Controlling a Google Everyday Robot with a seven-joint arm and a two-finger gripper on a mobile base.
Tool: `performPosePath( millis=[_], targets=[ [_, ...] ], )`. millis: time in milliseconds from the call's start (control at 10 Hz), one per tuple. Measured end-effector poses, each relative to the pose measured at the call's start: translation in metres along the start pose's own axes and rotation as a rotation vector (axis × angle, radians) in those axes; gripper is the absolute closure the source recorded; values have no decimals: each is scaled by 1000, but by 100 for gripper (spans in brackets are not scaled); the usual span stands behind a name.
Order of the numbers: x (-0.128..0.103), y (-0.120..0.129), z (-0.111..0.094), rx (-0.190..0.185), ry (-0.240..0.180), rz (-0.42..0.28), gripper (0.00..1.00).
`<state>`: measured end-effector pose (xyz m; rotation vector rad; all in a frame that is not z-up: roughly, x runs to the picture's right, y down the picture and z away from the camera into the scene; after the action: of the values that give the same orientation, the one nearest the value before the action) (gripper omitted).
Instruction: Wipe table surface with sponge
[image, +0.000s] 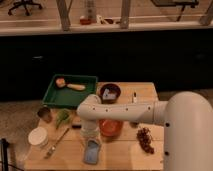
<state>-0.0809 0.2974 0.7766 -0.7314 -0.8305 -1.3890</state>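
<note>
The sponge (91, 151), a small blue-grey pad with a paler rim, lies flat on the light wooden table surface (125, 155) near its front edge. My gripper (90, 138) points down right over the far end of the sponge and seems to touch it. The white arm reaches in from the right, across the orange bowl (110, 128).
A dark green tray (70, 92) with food sits at the back left. A dark bowl (110, 93) stands behind the orange bowl. A white lid (38, 136), a fork (56, 143), a green item (62, 118) and a dark cup (45, 113) lie left. Grapes (145, 140) lie right.
</note>
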Motion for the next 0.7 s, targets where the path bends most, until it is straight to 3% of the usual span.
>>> performPosePath(
  millis=[300, 700],
  targets=[
    [13, -14, -1, -10, 4, -15, 100],
    [9, -34, 1, 13, -20, -87, 100]
  ],
)
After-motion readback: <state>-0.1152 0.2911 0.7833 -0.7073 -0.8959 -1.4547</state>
